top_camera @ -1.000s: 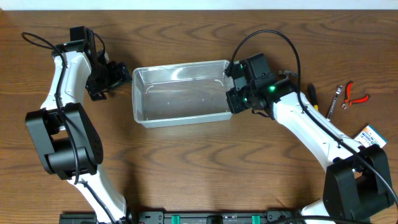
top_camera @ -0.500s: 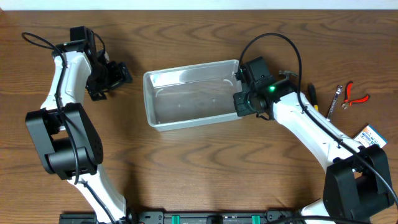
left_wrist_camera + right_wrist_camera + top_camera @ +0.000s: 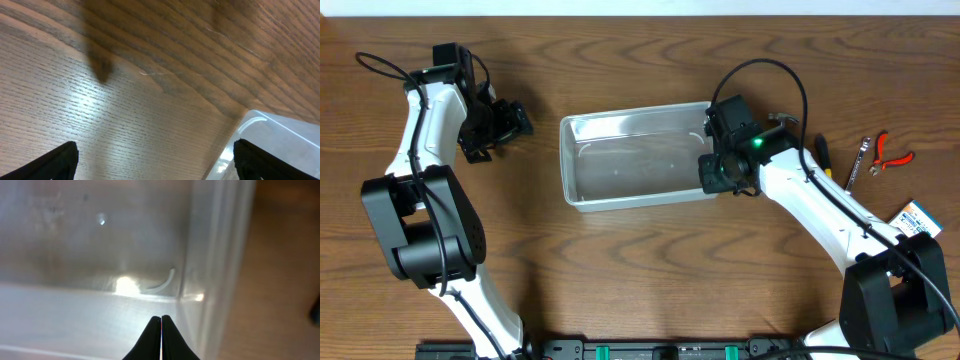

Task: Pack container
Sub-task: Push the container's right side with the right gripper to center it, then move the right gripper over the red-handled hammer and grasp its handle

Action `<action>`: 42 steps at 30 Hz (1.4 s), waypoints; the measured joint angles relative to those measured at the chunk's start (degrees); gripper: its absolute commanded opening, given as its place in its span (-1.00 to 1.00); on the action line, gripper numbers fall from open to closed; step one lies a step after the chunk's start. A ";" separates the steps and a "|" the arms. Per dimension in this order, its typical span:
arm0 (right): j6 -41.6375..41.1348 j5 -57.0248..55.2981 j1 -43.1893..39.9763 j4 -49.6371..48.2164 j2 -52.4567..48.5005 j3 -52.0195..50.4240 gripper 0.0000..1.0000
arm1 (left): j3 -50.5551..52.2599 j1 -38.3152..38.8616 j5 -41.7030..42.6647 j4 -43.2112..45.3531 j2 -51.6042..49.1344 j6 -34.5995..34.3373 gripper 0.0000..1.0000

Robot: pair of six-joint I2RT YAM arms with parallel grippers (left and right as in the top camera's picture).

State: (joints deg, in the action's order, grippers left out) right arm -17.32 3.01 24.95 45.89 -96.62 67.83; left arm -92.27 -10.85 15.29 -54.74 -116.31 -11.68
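Observation:
The container [image 3: 632, 113] is a clear plastic bin lying open and empty in the middle of the table. My right gripper [image 3: 711, 160] is shut on nothing near its right short wall. In the right wrist view the fingertips [image 3: 161, 322] are pressed together over the container's wall and floor [image 3: 100, 255]. My left gripper [image 3: 513, 121] is open and empty, off to the left of the container and apart from it. In the left wrist view its fingers [image 3: 155, 152] are spread wide over bare wood, and a corner of the container [image 3: 280, 137] shows at lower right.
Hand tools lie at the right edge: red-handled pliers [image 3: 893, 152], a small wrench [image 3: 858, 162] and a dark-handled screwdriver [image 3: 824, 155]. A white packet with a blue label [image 3: 915, 218] lies further to the front right.
The container has slid to the right across the table with my right gripper at its right end. The left arm has stayed put.

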 measured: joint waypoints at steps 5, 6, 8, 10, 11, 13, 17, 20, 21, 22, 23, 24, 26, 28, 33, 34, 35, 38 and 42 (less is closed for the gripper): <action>-0.02 2.82 0.00 0.98 0.00 0.00 -0.90 | 0.00 0.00 0.00 -0.09 0.02 0.13 0.83; 0.15 3.54 0.00 1.14 0.00 0.00 -0.90 | 0.00 0.00 0.02 -0.09 0.00 0.17 0.83; 0.42 4.90 0.00 1.44 0.00 0.00 -0.89 | 0.00 0.00 0.02 -0.11 0.02 0.20 0.83; 0.66 6.12 0.00 1.90 0.00 0.00 -0.92 | 0.00 0.00 0.02 -0.11 0.02 0.20 0.83; 0.83 6.49 0.00 2.03 0.00 0.00 -0.93 | 0.00 0.00 0.02 -0.11 0.02 0.20 0.83; 0.98 7.15 0.00 2.19 0.00 0.00 -0.90 | 0.00 0.00 0.02 -0.11 0.02 0.22 0.83; 1.25 7.28 0.00 -0.44 0.00 0.00 -0.53 | 0.00 0.00 -0.02 -0.11 0.02 1.49 0.88; 2.12 5.22 -0.17 -5.99 0.00 0.31 -0.23 | 0.00 0.02 -1.77 -0.11 0.55 2.51 0.95; 2.91 4.70 -0.44 -7.13 -0.02 1.05 -0.19 | 0.00 0.04 -2.51 -0.11 0.98 2.73 0.99; 3.80 4.37 -1.11 -7.63 -0.09 2.78 -0.04 | 0.11 0.04 -3.98 -0.02 2.36 2.93 0.96; 4.09 3.98 -1.68 -7.80 -0.09 4.17 0.06 | 0.11 0.04 -4.87 -0.04 3.43 3.08 0.96; 4.70 3.63 -2.71 -7.08 -0.13 6.88 0.15 | 0.20 0.04 -6.01 0.00 5.01 3.19 0.96; 5.97 2.78 -5.29 -5.55 -0.15 13.42 0.23 | 0.33 0.04 -8.24 -0.22 10.38 3.87 0.96; 5.95 1.27 -8.20 -2.38 -0.15 20.24 0.44 | 0.31 0.02 -9.62 -1.11 16.74 4.61 0.96; 0.83 -5.70 -17.09 6.80 0.52 31.47 0.85 | 0.17 0.04 -11.15 -6.88 31.43 6.82 0.96; 0.42 -6.45 -18.99 8.11 0.68 32.11 0.90 | -0.02 0.04 -11.26 -8.55 33.73 7.26 0.96; 0.04 -7.17 -20.92 9.64 0.76 32.48 0.94 | -0.07 0.04 -11.43 -9.94 35.01 7.41 0.96; 0.55 -8.98 -25.22 14.38 0.07 32.61 0.98 | -0.13 0.04 -11.47 -14.75 37.68 7.74 0.96; 4.37 -9.70 -25.99 16.41 -4.11 32.61 0.98 | -0.11 0.04 -11.50 -18.80 37.75 8.57 0.96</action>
State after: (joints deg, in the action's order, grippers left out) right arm -12.95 -6.70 -1.04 62.30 -100.73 100.44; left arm -92.38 -10.81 3.79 -73.54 -78.56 -3.11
